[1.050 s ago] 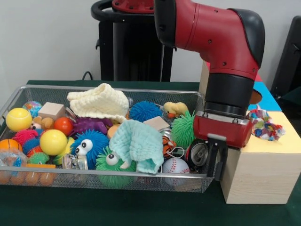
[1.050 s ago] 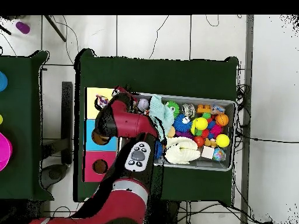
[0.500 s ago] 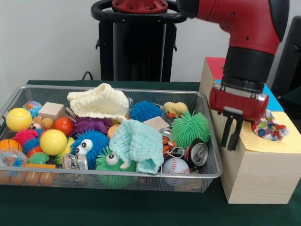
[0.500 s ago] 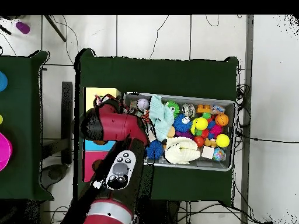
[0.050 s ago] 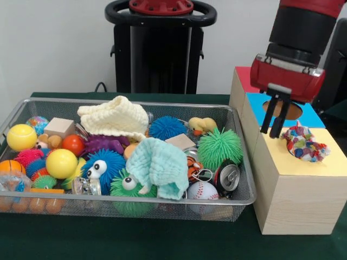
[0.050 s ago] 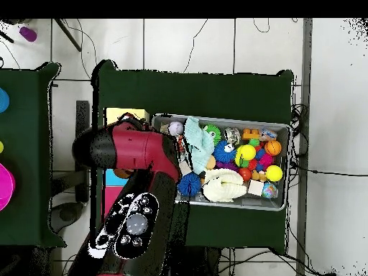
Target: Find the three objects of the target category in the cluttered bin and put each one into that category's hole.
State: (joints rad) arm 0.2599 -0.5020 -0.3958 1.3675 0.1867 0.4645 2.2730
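The dark green cloth-covered table [image 5: 162, 244] carries everything, and only the overhead view shows its whole outline on the tiled floor [image 6: 215, 43]. Next in bulk is the glossy red and black arm [image 6: 136, 154], which in the overhead view covers most of the box, while the front view shows only its lower end. The wire-mesh bin [image 5: 238, 162] is a long rectangular basket heaped with toys. Beside it stands the pale wooden box [image 5: 295, 200], its top split into red, blue and yellow panels, with a round hole [image 5: 290, 110] in the blue one seen only from the front. Inside the bin lie two knitted cloths, a cream one [image 5: 115, 118] and a mint one [image 5: 158, 165], then several spiky rubber balls, among them a green one [image 5: 218, 147] and a blue one with eyes [image 5: 103, 165]; two smooth yellow balls [image 5: 60, 162] are also there, and one stitched baseball [image 5: 202, 190] beside a metal can [image 5: 227, 177]. A multicoloured knotted rope toy [image 5: 303, 143] rests on the yellow panel. The gripper [image 5: 275, 122] hangs just beside it over the box, its two black fingers close together and empty.
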